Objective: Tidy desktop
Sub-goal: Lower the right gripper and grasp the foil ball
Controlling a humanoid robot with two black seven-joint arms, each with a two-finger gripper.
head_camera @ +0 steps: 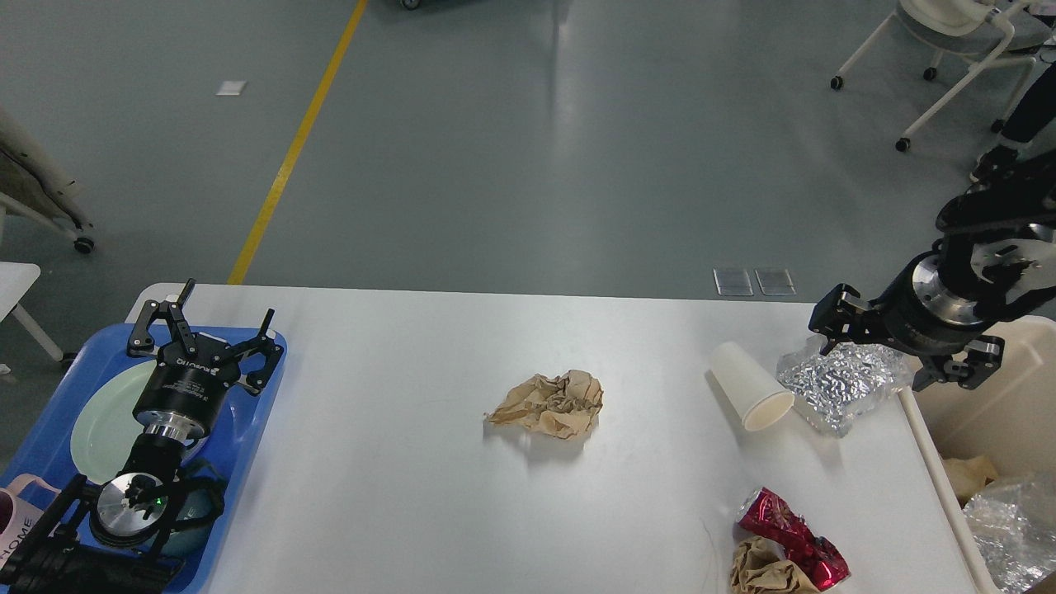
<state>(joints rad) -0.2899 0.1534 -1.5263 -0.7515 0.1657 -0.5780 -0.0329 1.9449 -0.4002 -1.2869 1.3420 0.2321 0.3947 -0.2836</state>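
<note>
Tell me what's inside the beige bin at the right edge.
Inside the beige plastic bin: crumpled brown paper and a crinkled clear plastic wrapper. Anything beneath them is covered; the bin's lower part runs out of frame.

White desktop (396,495), rounded corners, flat, w/ litter scattered.

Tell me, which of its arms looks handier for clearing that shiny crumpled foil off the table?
The right. Its open right gripper hangs just over the foil wrapper, beside the beige bin. The left gripper sits far off, above the blue tray at the desktop's other end.
</note>
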